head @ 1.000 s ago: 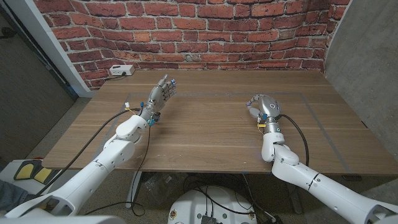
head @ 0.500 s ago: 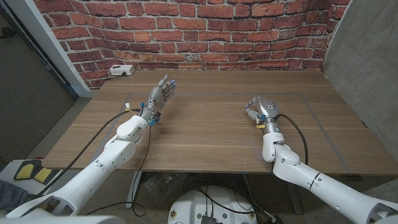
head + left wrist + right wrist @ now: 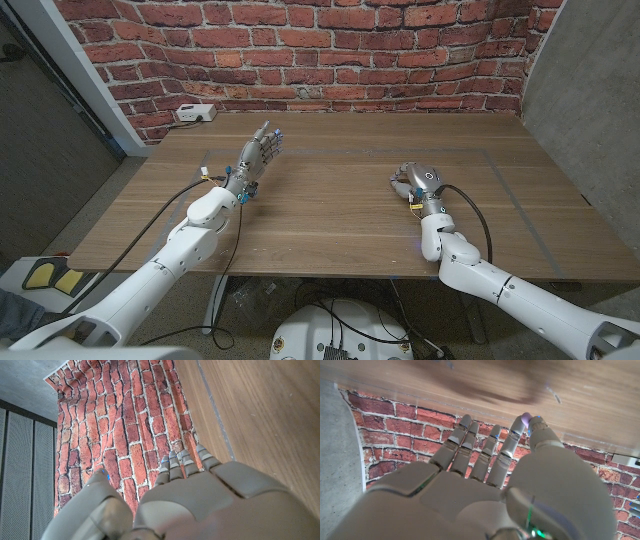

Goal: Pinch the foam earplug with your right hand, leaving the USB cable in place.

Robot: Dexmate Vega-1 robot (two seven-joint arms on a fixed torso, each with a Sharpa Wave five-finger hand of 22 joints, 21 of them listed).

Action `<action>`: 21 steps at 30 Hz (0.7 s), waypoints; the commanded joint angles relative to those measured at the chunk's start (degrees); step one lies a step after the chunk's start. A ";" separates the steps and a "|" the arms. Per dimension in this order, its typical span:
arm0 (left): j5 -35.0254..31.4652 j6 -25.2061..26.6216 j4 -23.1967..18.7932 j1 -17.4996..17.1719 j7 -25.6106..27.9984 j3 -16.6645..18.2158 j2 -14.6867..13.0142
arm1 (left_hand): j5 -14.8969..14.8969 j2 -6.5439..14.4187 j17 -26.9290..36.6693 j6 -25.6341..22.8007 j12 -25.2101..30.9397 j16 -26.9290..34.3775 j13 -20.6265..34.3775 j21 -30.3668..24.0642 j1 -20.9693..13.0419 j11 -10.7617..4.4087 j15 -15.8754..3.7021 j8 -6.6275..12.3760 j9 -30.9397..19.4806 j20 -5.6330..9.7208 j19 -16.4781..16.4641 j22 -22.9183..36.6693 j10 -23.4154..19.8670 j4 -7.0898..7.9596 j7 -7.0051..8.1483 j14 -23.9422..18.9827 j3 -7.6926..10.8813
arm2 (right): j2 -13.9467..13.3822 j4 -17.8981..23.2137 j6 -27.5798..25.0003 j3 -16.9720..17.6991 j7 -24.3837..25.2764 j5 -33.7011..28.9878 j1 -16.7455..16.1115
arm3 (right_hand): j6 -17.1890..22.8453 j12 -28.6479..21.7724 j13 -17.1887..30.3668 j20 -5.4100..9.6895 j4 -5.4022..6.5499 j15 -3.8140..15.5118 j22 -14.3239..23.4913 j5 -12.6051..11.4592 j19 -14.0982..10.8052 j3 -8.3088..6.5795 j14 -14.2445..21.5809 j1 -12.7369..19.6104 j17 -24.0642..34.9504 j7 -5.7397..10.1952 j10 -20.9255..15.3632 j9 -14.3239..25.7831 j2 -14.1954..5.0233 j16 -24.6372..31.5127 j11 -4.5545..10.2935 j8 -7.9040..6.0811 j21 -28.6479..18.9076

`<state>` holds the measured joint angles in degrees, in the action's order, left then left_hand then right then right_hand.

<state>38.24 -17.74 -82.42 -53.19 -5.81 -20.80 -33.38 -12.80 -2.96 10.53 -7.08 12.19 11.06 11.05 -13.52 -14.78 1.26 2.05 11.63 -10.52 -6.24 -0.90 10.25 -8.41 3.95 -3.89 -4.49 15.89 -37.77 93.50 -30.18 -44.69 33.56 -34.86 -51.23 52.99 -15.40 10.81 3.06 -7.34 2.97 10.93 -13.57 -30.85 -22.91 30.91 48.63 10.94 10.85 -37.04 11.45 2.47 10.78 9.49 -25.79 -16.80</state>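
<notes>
The left hand [image 3: 256, 155] is raised over the counter [image 3: 330, 215] with its fingers [image 3: 182, 462] straight, close together and pointing towards the brick wall [image 3: 330, 50]. They are spread on nothing and hold nothing. That fits a hand with no part in the task, parked well to the side of the working fingers so it cannot bump anything. A white socket box [image 3: 195, 113] sits beyond these fingers, against the foot of the wall.

The right hand [image 3: 415, 180] hovers just above the counter with its back up and its fingers curled down and inward. In the right wrist view the thumb tip [image 3: 539, 424] meets the nearest fingertip. A small, soft, pale purple lump, most likely the earplug [image 3: 524, 416], sits squeezed between them. The other fingers [image 3: 465, 442] lie alongside, a little bent and touching nothing. It looks like a tip-to-tip pinch, which suits a thing this small and spongy: it takes the plug alone and keeps the rest of the hand from sweeping anything nearby. The lump is too small to be sure of.

I cannot place the USB cable relative to these fingers. The wood beneath them carries only the hand's shadow.
</notes>
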 commanded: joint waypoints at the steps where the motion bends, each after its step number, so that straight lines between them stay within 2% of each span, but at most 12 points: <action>1: 0.03 0.16 -0.53 -0.18 -0.10 0.12 -0.41 | 0.04 0.34 0.07 -0.65 -0.11 -0.15 0.21 0.27 -0.32 0.08 0.22 0.05 -0.24 -0.53 -0.13 0.31 -0.47 -0.06 -0.13 -0.38 -0.08 | 0.65 -1.30 -1.31 -1.10 -1.94 -0.25 0.83 | -0.64 0.39 0.14 0.32 -0.01 2.57 0.16 -0.43 0.42 0.20 -0.58 -0.45 0.18 -0.06 0.51 0.18 0.09 -0.22 -0.25 0.41 0.04; 13: 0.19 0.31 -1.20 -0.79 0.27 0.15 -0.42 | 0.05 0.40 0.07 -0.70 -0.12 -0.14 0.21 0.35 -0.37 0.01 0.21 0.02 -0.25 -0.58 -0.16 0.34 -0.53 -0.05 -0.11 -0.44 -0.15 | 0.41 -0.84 -2.38 -1.05 -2.25 0.07 0.91 | -3.43 1.01 0.20 -0.05 0.07 1.95 0.16 -0.45 1.25 0.51 -1.62 -0.89 0.22 -0.65 1.45 0.06 0.29 -0.37 -0.96 1.93 0.48; 17: 0.31 0.38 -1.49 -1.17 0.56 0.30 -0.50 | 0.06 0.42 0.07 -0.80 -0.13 -0.13 0.21 0.36 -0.38 0.04 0.20 0.05 -0.25 -0.56 -0.21 0.34 -0.53 -0.05 -0.18 -0.49 -0.18 | 0.06 -0.42 -2.32 -0.97 -2.60 0.31 0.89 | -6.17 1.37 0.26 -0.43 0.30 1.55 0.16 -0.31 1.87 1.01 -2.23 -1.71 0.25 -1.47 2.01 -0.01 0.70 -0.38 -1.42 3.34 0.81; 21: 0.50 0.56 -1.62 -1.37 0.64 0.38 -0.56 | 0.06 0.44 0.07 -0.87 -0.12 -0.11 0.21 0.40 -0.39 0.08 0.26 0.06 -0.25 -0.60 -0.18 0.35 -0.57 -0.04 -0.16 -0.54 -0.20 | -0.59 0.47 -2.13 -0.87 -3.40 0.52 0.85 | -9.92 1.96 0.38 -1.14 0.67 0.48 0.15 -0.15 2.76 1.69 -3.61 -2.99 0.27 -2.69 3.24 -0.06 1.17 -0.51 -2.31 5.36 1.32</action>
<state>38.40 -17.54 -83.45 -53.89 -5.64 -20.62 -33.73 -12.80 -2.37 10.52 -7.59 12.19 11.06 11.05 -13.21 -15.37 1.44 2.05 11.63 -10.52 -6.24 -0.90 10.25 -8.60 3.95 -4.00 -4.50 15.90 -37.40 92.65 -32.10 -45.63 31.40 -34.99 -50.42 44.79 -13.70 10.94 2.04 -6.70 2.76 10.93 -13.80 -28.58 -21.64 28.05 46.37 11.07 8.75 -34.26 11.46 3.49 10.37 7.60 -21.30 -15.85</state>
